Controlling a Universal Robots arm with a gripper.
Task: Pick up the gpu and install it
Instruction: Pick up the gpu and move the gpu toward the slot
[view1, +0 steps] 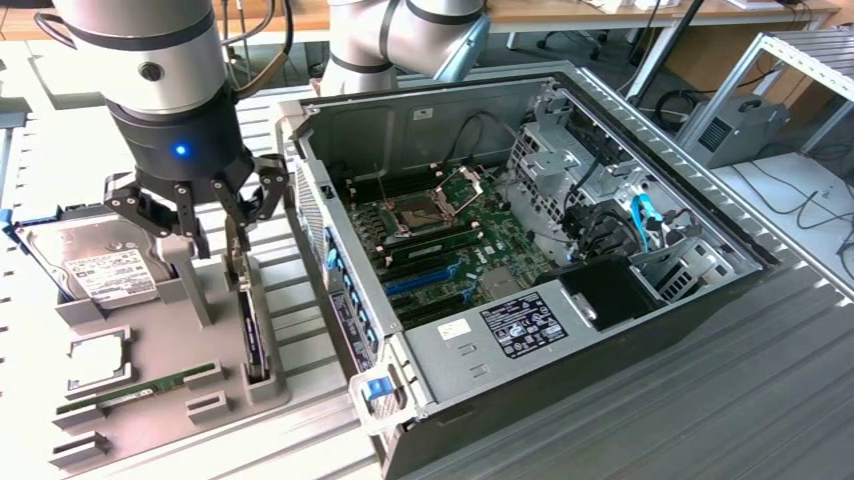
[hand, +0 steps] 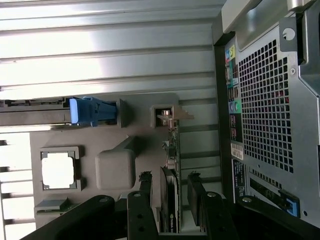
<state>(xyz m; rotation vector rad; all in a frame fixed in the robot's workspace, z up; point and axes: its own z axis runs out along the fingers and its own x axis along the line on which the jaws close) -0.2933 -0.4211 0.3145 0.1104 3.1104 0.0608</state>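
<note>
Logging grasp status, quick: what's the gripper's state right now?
Gripper: open, holding nothing, its fingers either side of the upright gpu.

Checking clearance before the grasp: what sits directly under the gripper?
The gpu stands on edge in the gray holder, just below the open gripper. Its lower edge is hidden inside the holder's slot.
</note>
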